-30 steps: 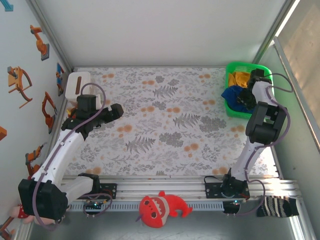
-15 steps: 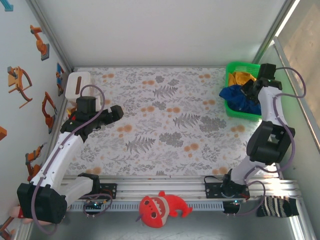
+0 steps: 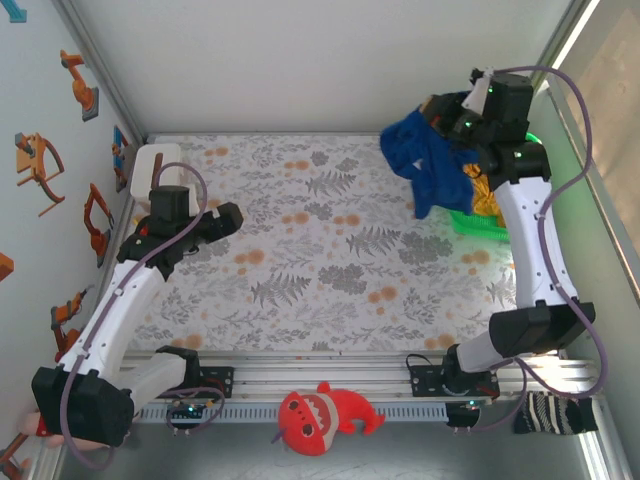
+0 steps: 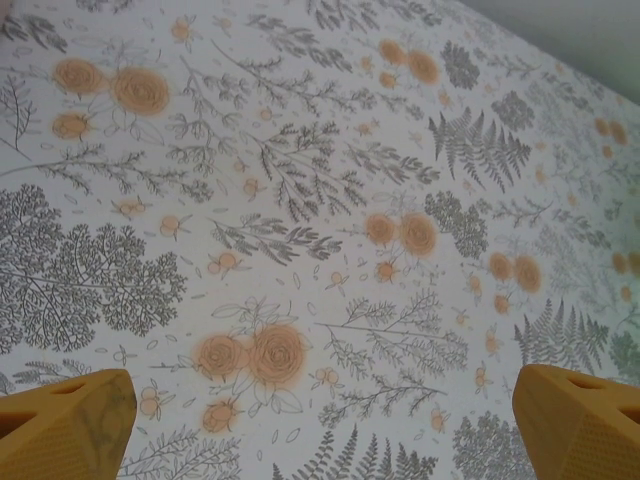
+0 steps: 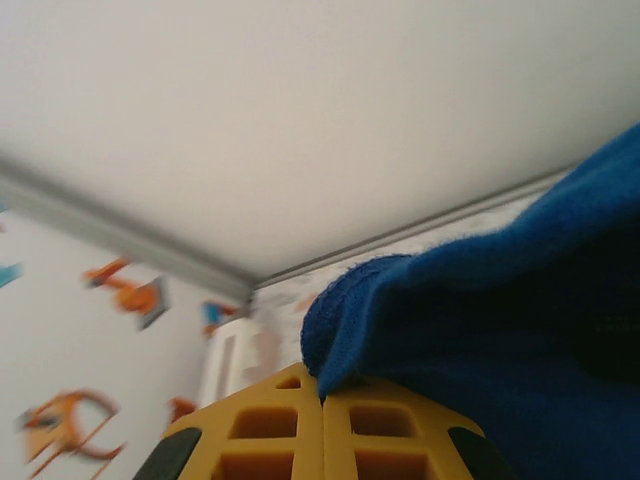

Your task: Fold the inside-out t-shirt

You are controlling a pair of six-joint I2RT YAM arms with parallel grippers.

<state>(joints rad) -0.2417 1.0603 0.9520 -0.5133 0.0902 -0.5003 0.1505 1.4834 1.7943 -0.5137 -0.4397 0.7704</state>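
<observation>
The royal-blue t-shirt [image 3: 425,160] hangs bunched in the air at the back right, lifted above the green basket [image 3: 478,226]. My right gripper [image 3: 440,112] is raised high and shut on a fold of it. In the right wrist view the yellow fingers [image 5: 270,430] meet with the blue t-shirt [image 5: 500,330] pinched between their tips. My left gripper [image 3: 228,218] hovers open over the floral tablecloth [image 3: 330,250] at the left. Its two yellow fingertips [image 4: 65,425] stand wide apart with nothing between them.
An orange-yellow garment [image 3: 485,198] lies in the green basket. A white tissue box [image 3: 152,168] stands at the back left. A red shark plush [image 3: 320,418] and a striped sock [image 3: 555,412] lie in front of the arm bases. Walls close in at left and right.
My right gripper closed on the blue t-shirt in the basket and lifted it up and to the left, out of the basket. The left arm barely moved.
</observation>
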